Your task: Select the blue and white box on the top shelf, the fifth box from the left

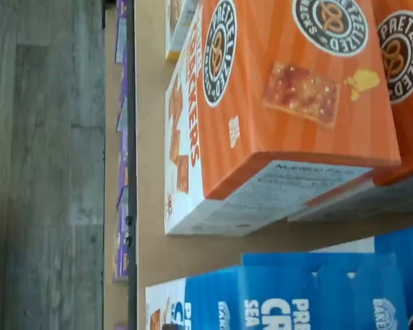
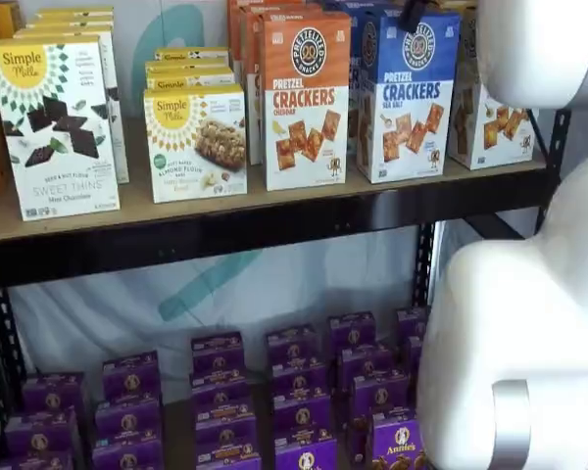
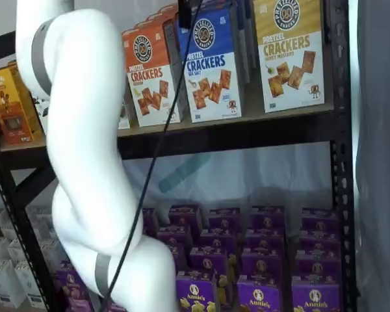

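Observation:
The blue and white box (image 2: 409, 98) stands upright on the top shelf (image 2: 225, 233), right of the orange Cheddar cracker box (image 2: 307, 98). It shows in both shelf views (image 3: 211, 65). More blue boxes stand behind it. Only a black tip of my gripper (image 2: 412, 14) shows, hanging at the top edge just above the blue box. It shows in both shelf views (image 3: 184, 13), with a cable beside it. No gap between fingers can be made out. The wrist view looks down on the orange box (image 1: 282, 89) and the blue box top (image 1: 289, 295), with no fingers seen.
Simple Mills boxes (image 2: 54, 127) stand on the left of the top shelf, and a yellow-topped cracker box (image 3: 289, 52) stands right of the blue one. Purple Annie's boxes (image 2: 294, 392) fill the lower shelf. My white arm (image 3: 84, 149) is in front of the shelves. A black upright (image 3: 341, 162) is at the right.

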